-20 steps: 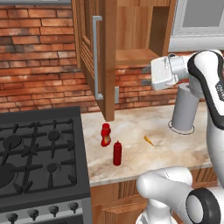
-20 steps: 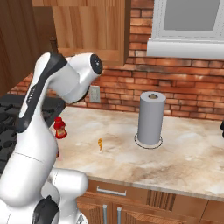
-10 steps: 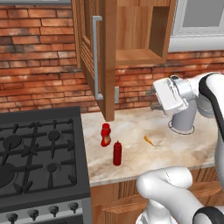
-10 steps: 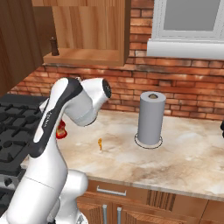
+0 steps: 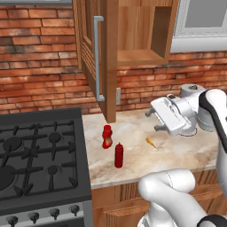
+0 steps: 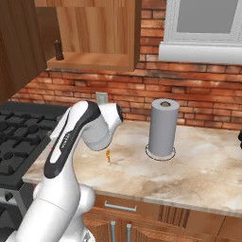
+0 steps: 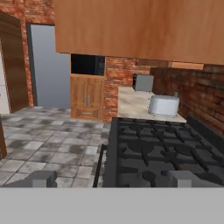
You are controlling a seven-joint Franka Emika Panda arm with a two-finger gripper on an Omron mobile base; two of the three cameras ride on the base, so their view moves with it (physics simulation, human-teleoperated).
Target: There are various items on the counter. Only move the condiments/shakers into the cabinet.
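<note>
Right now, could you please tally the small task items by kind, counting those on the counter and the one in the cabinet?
Red bottles: 2, the curvy red squeeze bottle and the slim red bottle, both on the counter.
Dark brown shaker: 1, on the cabinet shelf.
Orange carrot-like piece: 1, on the counter.
Total: 4.

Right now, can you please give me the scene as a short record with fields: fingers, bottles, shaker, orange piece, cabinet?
fingers: open, holding nothing, above the counter near the paper towel roll
bottles: curvy red bottle and slim red bottle, both upright on the counter beside the stove
shaker: dark shaker on the cabinet shelf
orange piece: lying on the counter
cabinet: door open
</note>
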